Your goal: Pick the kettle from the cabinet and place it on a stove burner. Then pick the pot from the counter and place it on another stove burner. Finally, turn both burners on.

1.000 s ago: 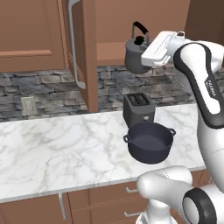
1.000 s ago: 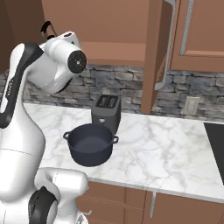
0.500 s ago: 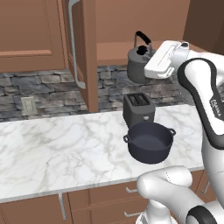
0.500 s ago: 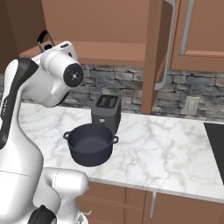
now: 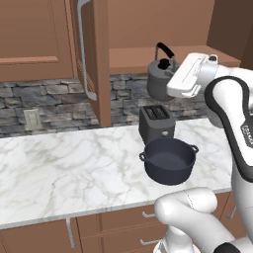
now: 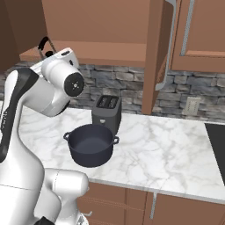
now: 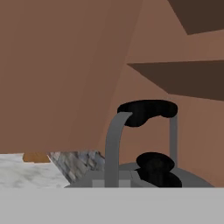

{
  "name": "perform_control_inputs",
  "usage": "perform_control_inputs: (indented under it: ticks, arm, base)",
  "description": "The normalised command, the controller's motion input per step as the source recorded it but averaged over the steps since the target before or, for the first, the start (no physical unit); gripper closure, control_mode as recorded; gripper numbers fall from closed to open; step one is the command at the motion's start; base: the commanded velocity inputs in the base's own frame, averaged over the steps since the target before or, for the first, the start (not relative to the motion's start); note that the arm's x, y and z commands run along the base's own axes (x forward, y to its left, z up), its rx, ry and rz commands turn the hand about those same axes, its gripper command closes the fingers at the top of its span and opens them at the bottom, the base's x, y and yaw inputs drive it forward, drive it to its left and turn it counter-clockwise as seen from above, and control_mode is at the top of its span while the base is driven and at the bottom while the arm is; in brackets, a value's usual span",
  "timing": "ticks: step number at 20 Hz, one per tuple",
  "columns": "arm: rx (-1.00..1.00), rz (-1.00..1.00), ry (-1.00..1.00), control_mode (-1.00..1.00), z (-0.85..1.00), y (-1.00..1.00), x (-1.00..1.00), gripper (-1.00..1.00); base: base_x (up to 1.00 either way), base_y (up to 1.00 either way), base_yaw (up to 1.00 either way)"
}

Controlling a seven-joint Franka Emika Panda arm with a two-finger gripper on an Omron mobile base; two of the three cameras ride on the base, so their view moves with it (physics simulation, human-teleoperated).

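The pot (image 5: 169,160) sits at frame centre on the counter (image 5: 69,173), awaiting the second transfer. Behind it stands the toaster (image 5: 156,122). At upper right, the end effector (image 5: 174,79) meets the kettle (image 5: 160,78), seemingly carried clear of the cabinet (image 5: 148,54) shelf; the gripper is closed on the kettle's handle.

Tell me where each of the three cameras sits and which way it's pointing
Left base view: behind the arm to its left, facing the counter, pot, toaster and held kettle; white arm at right.
Right base view: behind to its right, same counter, pot and toaster from the other side; arm at left.
Hand view: on the hand, facing the kettle's handle and lid knob against the cabinet.
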Motion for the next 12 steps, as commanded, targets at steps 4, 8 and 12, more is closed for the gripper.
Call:
perform_control_inputs:
  ticks: [4,8,12]
  arm:
    - [0.00,0.00,0.00,-1.00,-0.15,-0.22,-0.13,1.00]
    - [0.00,0.00,0.01,-1.00,-0.15,-0.23,-0.23,1.00]
    - [0.00,0.00,0.02,-1.00,-0.15,-0.19,-0.19,1.00]
  base:
    - [0.00,0.00,0.00]
    - [0.00,0.00,0.00]
    - [0.00,0.00,0.00]
